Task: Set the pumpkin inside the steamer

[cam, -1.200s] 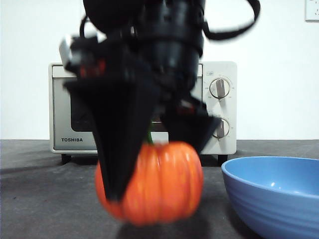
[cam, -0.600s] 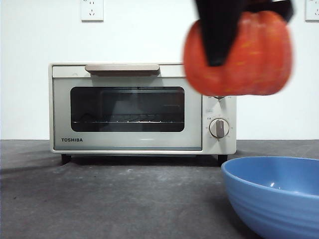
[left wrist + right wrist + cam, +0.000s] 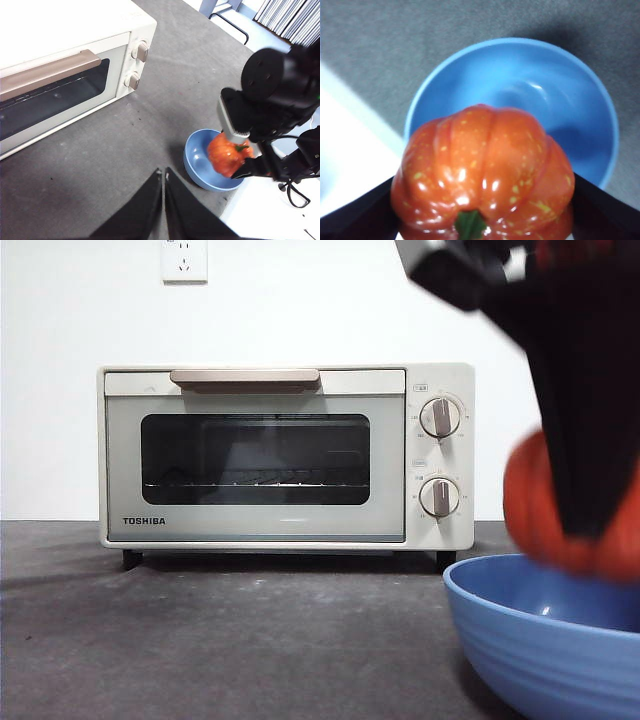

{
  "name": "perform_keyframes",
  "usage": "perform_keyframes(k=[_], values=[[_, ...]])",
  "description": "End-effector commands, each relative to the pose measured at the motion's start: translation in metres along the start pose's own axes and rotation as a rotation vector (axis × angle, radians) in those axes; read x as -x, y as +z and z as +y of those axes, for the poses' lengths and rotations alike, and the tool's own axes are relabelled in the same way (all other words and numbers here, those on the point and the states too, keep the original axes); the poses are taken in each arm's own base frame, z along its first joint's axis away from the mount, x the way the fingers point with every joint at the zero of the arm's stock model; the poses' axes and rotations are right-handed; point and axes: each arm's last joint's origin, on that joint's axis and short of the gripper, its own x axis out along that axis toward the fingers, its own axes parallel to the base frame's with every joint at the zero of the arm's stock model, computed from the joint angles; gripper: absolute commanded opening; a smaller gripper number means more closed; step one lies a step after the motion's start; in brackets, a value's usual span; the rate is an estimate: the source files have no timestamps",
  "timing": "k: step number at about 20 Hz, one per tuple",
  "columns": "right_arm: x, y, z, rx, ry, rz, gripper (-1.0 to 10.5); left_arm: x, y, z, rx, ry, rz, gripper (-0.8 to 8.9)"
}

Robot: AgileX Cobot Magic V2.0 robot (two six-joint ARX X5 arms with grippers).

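Note:
The orange ribbed pumpkin is held in my right gripper at the right edge of the front view, just above the rim of the blue bowl. In the right wrist view the pumpkin fills the space between the two black jaws of the right gripper, with the bowl beneath it. The cream TOSHIBA steamer stands at the back with its door closed. My left gripper is shut and empty, above bare table in front of the steamer.
The left wrist view shows the bowl near the table's edge, with the right arm over it and the pumpkin hanging above the bowl. Dark grey tabletop lies between the bowl and the steamer.
The right gripper lifted the pumpkin from low at the table's middle, carried it up and right, and now holds it lower at the far right, over the blue bowl.

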Motion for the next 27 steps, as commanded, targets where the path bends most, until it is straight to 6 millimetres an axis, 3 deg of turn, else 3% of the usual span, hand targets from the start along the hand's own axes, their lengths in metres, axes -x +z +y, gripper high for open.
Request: perform_keyframes(k=[1,5,12,16,18,22,27], values=[[-0.016,0.000,-0.003,-0.029,0.000,-0.008,2.7,0.002,0.005,-0.002,-0.023,-0.006,-0.017,0.18],[-0.037,-0.003,-0.009,-0.072,0.005,-0.049,2.7,0.002,0.005,-0.002,-0.023,-0.006,-0.017,0.18],[-0.045,0.001,-0.017,-0.099,-0.001,-0.070,2.8,0.002,0.005,-0.002,-0.023,-0.006,-0.017,0.18],[-0.046,-0.001,-0.017,-0.118,-0.002,-0.047,5.1,0.002,0.005,-0.002,-0.023,-0.006,-0.017,0.18],[-0.045,0.000,-0.017,-0.131,0.001,-0.049,5.6,0.002,0.005,-0.002,-0.023,-0.006,-0.017,0.18],[-0.027,0.002,-0.015,-0.131,0.011,-0.068,5.6,0.002,0.005,-0.002,-0.023,-0.006,-0.017,0.18],[0.032,-0.006,-0.012,-0.134,0.036,-0.231,5.6,-0.003,0.010,0.002,-0.027,-0.005,-0.035,0.18]])
